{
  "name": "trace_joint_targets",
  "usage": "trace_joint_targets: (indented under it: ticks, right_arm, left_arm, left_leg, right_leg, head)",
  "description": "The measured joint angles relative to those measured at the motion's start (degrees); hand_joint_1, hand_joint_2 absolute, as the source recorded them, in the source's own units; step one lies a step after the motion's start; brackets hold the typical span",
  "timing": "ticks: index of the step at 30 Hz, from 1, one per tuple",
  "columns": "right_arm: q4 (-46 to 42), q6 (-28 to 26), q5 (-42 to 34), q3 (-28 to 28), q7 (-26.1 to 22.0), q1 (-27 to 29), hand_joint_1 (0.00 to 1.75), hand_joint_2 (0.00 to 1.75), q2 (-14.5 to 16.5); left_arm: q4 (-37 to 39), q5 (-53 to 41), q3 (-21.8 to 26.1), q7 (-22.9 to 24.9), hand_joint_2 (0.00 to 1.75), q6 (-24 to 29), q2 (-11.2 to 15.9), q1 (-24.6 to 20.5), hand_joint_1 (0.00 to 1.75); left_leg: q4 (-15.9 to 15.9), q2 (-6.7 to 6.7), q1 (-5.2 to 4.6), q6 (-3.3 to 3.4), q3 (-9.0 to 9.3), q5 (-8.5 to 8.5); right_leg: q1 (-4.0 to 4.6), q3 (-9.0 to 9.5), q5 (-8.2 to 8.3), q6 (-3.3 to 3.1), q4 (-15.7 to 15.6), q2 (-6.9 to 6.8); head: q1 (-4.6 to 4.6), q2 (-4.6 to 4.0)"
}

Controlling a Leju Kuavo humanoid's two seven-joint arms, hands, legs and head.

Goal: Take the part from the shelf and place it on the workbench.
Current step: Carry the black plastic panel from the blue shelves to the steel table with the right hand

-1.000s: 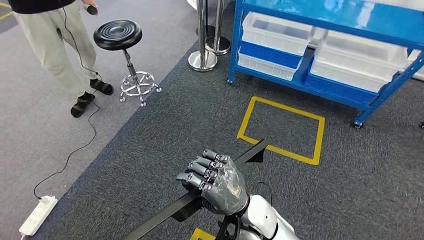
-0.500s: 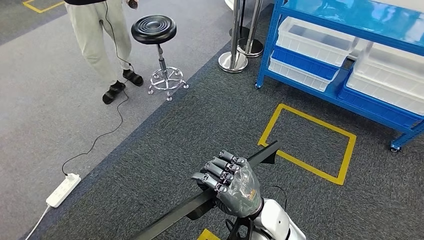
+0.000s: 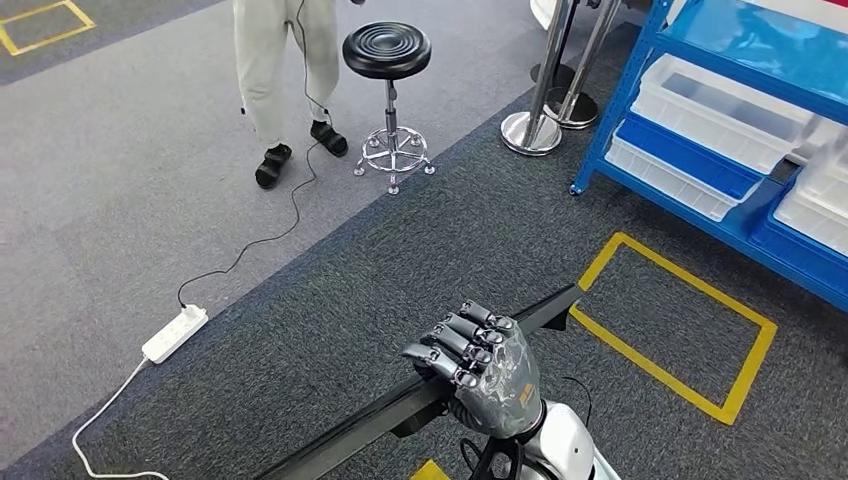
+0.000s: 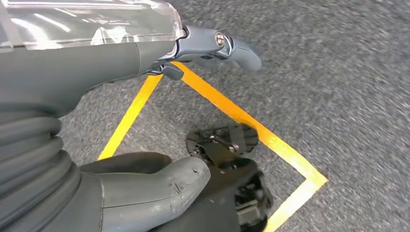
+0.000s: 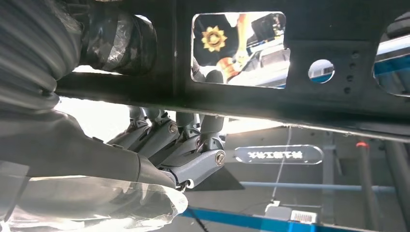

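The part is a long, flat black metal bar (image 3: 400, 407) with a bracket-like tab on its underside; in the head view it runs diagonally above the dark grey carpet floor (image 3: 300, 330), from the lower edge of the frame up to an end near the yellow taped floor rectangle (image 3: 740, 385). The right wrist view shows the same bar (image 5: 300, 72) from beneath as a dark plate with a rectangular cut-out and a round hole. The right robot hand (image 3: 480, 368) grips the bar at about mid-length, fingers (image 5: 193, 145) curled over its top edge and thumb on the opposite face, holding it clear of the floor. The left robot hand (image 4: 145, 121) hangs over the carpet above a corner of another yellow tape line (image 4: 251, 125); one finger is extended and nothing is visible in it, and the hand is open. Beyond the bar, a blue metal shelf unit (image 3: 700, 120) carrying white plastic bins (image 3: 715, 100) stands at the right, near the taped rectangle. Two chrome stanchion posts with round bases (image 3: 545, 100) stand just beside the shelf's corner. A black round-seated stool on a chrome base (image 3: 388, 90) stands on the lighter grey carpet, with a person in light trousers and dark sandals (image 3: 285, 70) just beside it. A dark cable trails from the person to a white power strip (image 3: 175, 333) lying at the border between the two carpets.
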Motion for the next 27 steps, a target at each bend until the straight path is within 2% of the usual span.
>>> trace_joint_targets:
  ticks: [1, 3, 4, 5, 6, 7, 8, 9, 10, 11, 12, 14, 15, 16, 18, 19, 20, 21, 22, 23, 25, 26, 27]
  right_arm:
    - [-0.2, 0.0, 0.1, -0.2, 0.0, 0.0, 1.75, 1.75, 0.0]
    - [-0.6, 0.0, 0.1, -0.8, 0.1, 0.4, 1.75, 1.75, 0.0]
    - [-0.7, 0.0, 0.1, -1.1, 0.2, 0.7, 1.75, 1.75, 0.0]
    - [-0.7, 0.0, 0.2, -1.4, 0.2, 1.0, 1.75, 1.75, 0.0]
    - [-0.8, 0.0, 0.3, -1.7, 0.2, 1.4, 1.75, 1.75, -0.1]
    - [-1.0, 0.0, 0.4, -2.0, 0.0, 1.7, 1.75, 1.75, -0.1]
    - [-1.3, 0.0, 0.5, -2.3, -0.2, 2.0, 1.75, 1.75, -0.1]
    - [-1.8, 0.0, 0.6, -2.8, -0.7, 2.4, 1.75, 1.75, 0.0]
    - [-2.4, 0.0, 0.6, -3.4, -1.3, 3.0, 1.75, 1.75, 0.0]
    - [-3.0, 0.0, 0.5, -4.1, -1.9, 3.5, 1.75, 1.75, 0.0]
    - [-3.5, 0.0, 0.2, -4.8, -2.3, 3.9, 1.75, 1.75, 0.0]
    - [-4.3, 0.0, 0.0, -5.8, -2.5, 4.3, 1.75, 1.75, 0.0]
    - [-4.6, 0.0, -0.1, -6.2, -2.6, 4.4, 1.75, 1.75, 0.0]
    - [-4.9, 0.0, 0.0, -6.5, -2.7, 4.5, 1.75, 1.75, 0.0]
    - [-5.4, 0.0, 0.2, -7.0, -2.8, 5.0, 1.75, 1.75, 0.0]
    - [-5.7, 0.0, 0.3, -7.3, -2.9, 5.3, 1.75, 1.75, 0.0]
    - [-5.9, 0.0, 0.3, -7.6, -3.1, 5.7, 1.75, 1.75, 0.0]
    - [-6.2, 0.0, 0.1, -7.9, -3.2, 6.0, 1.75, 1.75, 0.0]
    - [-6.5, 0.0, 0.0, -8.2, -3.4, 6.4, 1.75, 1.75, 0.0]
    - [-6.8, 0.0, -0.1, -8.4, -3.5, 6.6, 1.75, 1.75, 0.0]
    - [-7.3, 0.0, -0.3, -8.9, -3.7, 6.9, 1.75, 1.75, 0.0]
    - [-7.4, 0.0, -0.3, -9.1, -3.8, 6.9, 1.75, 1.75, 0.0]
    - [-7.6, 0.0, -0.3, -9.3, -3.8, 6.9, 1.75, 1.75, 0.0]
  left_arm:
    - [0.0, 0.0, 0.0, -0.1, 1.75, 0.0, 0.0, 0.0, 0.0]
    - [0.0, -0.1, 0.1, -0.2, 1.75, 0.0, 0.0, -0.1, 0.0]
    - [0.0, -0.1, 0.1, -0.3, 1.75, 0.0, 0.0, -0.2, 0.0]
    - [0.0, -0.1, 0.1, -0.4, 1.75, -0.1, 0.0, -0.2, 0.0]
    - [0.0, -0.2, 0.2, -0.5, 1.75, -0.1, 0.0, -0.2, 0.0]
    - [0.0, -0.2, 0.2, -0.5, 1.75, 0.0, 0.0, -0.1, 0.0]
    - [0.0, -0.3, 0.2, -0.6, 1.75, 0.1, 0.0, -0.1, 0.0]
    - [0.0, -0.3, 0.3, -0.7, 1.75, 0.2, 0.0, 0.0, 0.0]
    - [0.0, -0.3, 0.4, -0.9, 1.75, 0.4, 0.0, -0.1, 0.0]
    - [0.0, -0.2, 0.5, -1.2, 1.75, 0.6, 0.1, -0.1, 0.0]
    - [0.0, 0.1, 0.8, -1.4, 1.75, 0.8, 0.1, 0.0, 0.0]
    - [0.0, 0.5, 1.3, -1.7, 1.75, 0.9, 0.3, 0.2, 0.0]
    - [0.0, 0.7, 1.6, -1.8, 1.75, 0.9, 0.4, 0.2, 0.0]
    - [0.0, 0.8, 1.7, -1.9, 1.75, 0.9, 0.5, 0.2, 0.0]
    - [0.0, 0.7, 1.9, -2.0, 1.75, 0.8, 0.6, 0.0, 0.0]
    - [0.0, 0.5, 1.9, -2.0, 1.75, 0.8, 0.6, -0.1, 0.0]
    - [0.0, 0.3, 1.9, -2.0, 1.75, 0.7, 0.6, -0.2, 0.0]
    - [0.0, 0.1, 1.9, -2.1, 1.75, 0.6, 0.6, -0.1, 0.0]
    - [0.0, -0.1, 1.9, -2.1, 1.75, 0.6, 0.6, 0.0, 0.0]
    - [0.0, -0.1, 1.9, -2.1, 1.75, 0.6, 0.6, 0.1, 0.0]
    - [0.0, -0.1, 1.9, -2.2, 1.75, 0.6, 0.5, 0.2, 0.0]
    - [0.0, -0.1, 1.9, -2.2, 1.75, 0.6, 0.5, 0.1, 0.0]
    - [0.0, -0.1, 2.0, -2.3, 1.75, 0.7, 0.4, 0.0, 0.0]
  left_leg:
    - [-0.4, -0.65, 0.18, 0.36, 0.26, 0.2]
    - [-0.7, -1.98, 0.28, 0.9, 0.44, 0.38]
    - [-0.6, -2.71, 0.22, 1.05, 0.41, 0.39]
    - [-0.6, -3.54, 0.17, 1.1, 0.4, 0.38]
    - [-0.5, -4.43, 0.13, 1.11, 0.42, 0.34]
    - [-0.3, -5.31, 0.12, 1.07, 0.48, 0.27]
    - [-0.1, -6.18, 0.13, 0.99, 0.53, 0.16]
    - [0.1, -7.0, 0.17, 0.85, 0.47, 0.0]
    - [0.5, -7.77, 0.14, 0.61, 0.3, -0.18]
    - [0.8, -8.41, 0.19, 0.32, 0.02, -0.32]
    - [1.0, -9.01, 0.27, -0.03, -0.26, -0.41]
    - [1.0, -9.87, 0.44, -0.72, -0.61, -0.45]
    - [1.4, -9.29, 0.37, -1.03, -0.71, -0.7]
    - [2.6, -7.92, 0.31, -1.32, -1.21, -1.47]
    - [8.2, -4.23, 0.38, -1.96, -3.81, -4.6]
    - [12.1, -3.09, 0.59, -2.3, -5.77, -6.4]
    - [15.1, -2.52, 0.8, -2.59, -7.35, -7.49]
    - [16.6, -2.24, 0.98, -2.81, -8.14, -7.67]
    - [15.7, -2.01, 1.12, -2.93, -7.66, -6.64]
    - [12.7, -1.6, 1.2, -2.92, -6.03, -4.8]
    - [4.7, 0.66, 1.0, -2.46, -1.86, -1.57]
    - [2.3, 1.54, 0.79, -2.05, -0.61, -0.83]
    - [1.2, 2.04, 0.56, -1.64, -0.14, -0.69]
  right_leg:
    - [-0.08, -0.46, -1.02, 0.23, 1.4, 1.51]
    - [-0.26, -3.46, -4.29, 0.43, 7.7, 5.07]
    - [-0.26, -5.54, -5.75, 0.46, 11.5, 5.83]
    - [-0.25, -7.24, -6.42, 0.5, 14.3, 6.15]
    - [-0.25, -8.13, -5.9, 0.5, 15.2, 6.3]
    - [-0.26, -7.92, -4.21, 0.44, 13.9, 6.46]
    - [-0.27, -6.79, -1.82, 0.31, 10.8, 6.96]
    - [-0.35, -5.29, 0.34, 0.11, 7.0, 8.37]
    - [-0.45, -4.04, 1.78, -0.03, 3.7, 9.77]
    - [-0.45, -3.28, 2.45, -0.15, 1.7, 10.87]
    - [-0.41, -3.03, 2.43, -0.3, 0.9, 11.52]
    - [-0.37, -2.8, 2.47, -0.7, 0.6, 10.4]
    - [-0.5, -2.52, 2.54, -1.01, 0.3, 9.78]
    - [-0.64, -2.2, 2.61, -1.37, -0.1, 8.98]
    - [-0.63, -1.75, 2.48, -1.93, -0.4, 7.24]
    - [-0.53, -1.67, 2.33, -2.1, -0.4, 6.25]
    - [-0.45, -1.62, 2.17, -2.11, -0.3, 5.32]
    - [-0.41, -1.55, 2.0, -2.07, -0.3, 4.47]
    - [-0.4, -1.41, 1.82, -1.97, -0.3, 3.66]
    - [-0.41, -1.19, 1.63, -1.83, -0.2, 2.95]
    - [-0.25, -0.68, 1.21, -1.37, -0.2, 1.69]
    - [-0.13, -0.5, 1.06, -1.1, -0.2, 1.21]
    - [-0.02, -0.38, 0.97, -0.8, -0.3, 0.76]
  head:
    - [0.01, 0.0]
    - [0.03, 0.0]
    - [0.03, 0.0]
    - [0.03, 0.0]
    - [0.02, 0.0]
    - [0.02, 0.0]
    - [0.02, 0.0]
    - [0.02, 0.0]
    - [0.02, 0.0]
    - [0.02, 0.0]
    - [0.03, 0.0]
    - [0.04, 0.0]
    - [0.02, 0.0]
    - [-0.09, 0.0]
    - [-0.3, 0.0]
    - [-0.39, 0.0]
    - [-0.39, 0.0]
    - [-0.39, 0.0]
    - [-0.39, 0.0]
    - [-0.39, 0.0]
    - [-0.39, 0.0]
    - [-0.38, 0.0]
    - [-0.38, 0.0]
